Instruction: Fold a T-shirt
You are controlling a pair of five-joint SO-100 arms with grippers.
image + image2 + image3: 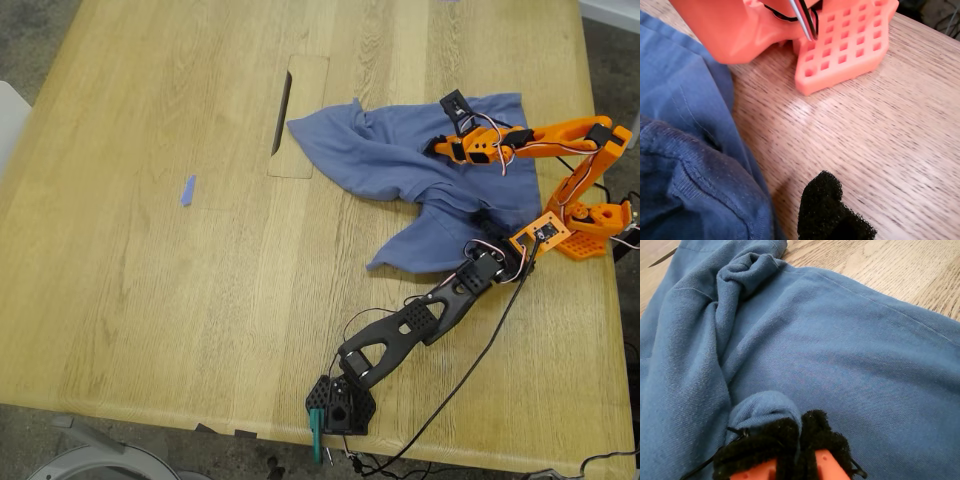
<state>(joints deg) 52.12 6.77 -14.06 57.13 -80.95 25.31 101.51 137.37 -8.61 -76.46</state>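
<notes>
The slate-blue T-shirt (400, 160) lies rumpled on the wooden table toward the exterior view's right, with one part trailing toward the near edge. On the orange arm, my second gripper (440, 148) rests on the shirt's far right part. In the second wrist view the T-shirt (850, 355) fills the frame, and my second gripper (797, 440) is shut on a raised fold of it between black pads. My first gripper (540, 235), on the black arm, sits low at the shirt's right edge beside the orange arm's base. There, one black pad (830, 212) hovers over bare wood next to the T-shirt (685, 150) hem; its other jaw is hidden.
The orange arm's gridded base (840, 45) is bolted at the exterior view's right table edge (585, 235). The black arm's base (340, 405) clamps at the near edge, trailing cables. A small blue scrap (187, 190) lies at the exterior view's left. A slot (283, 110) cuts the tabletop.
</notes>
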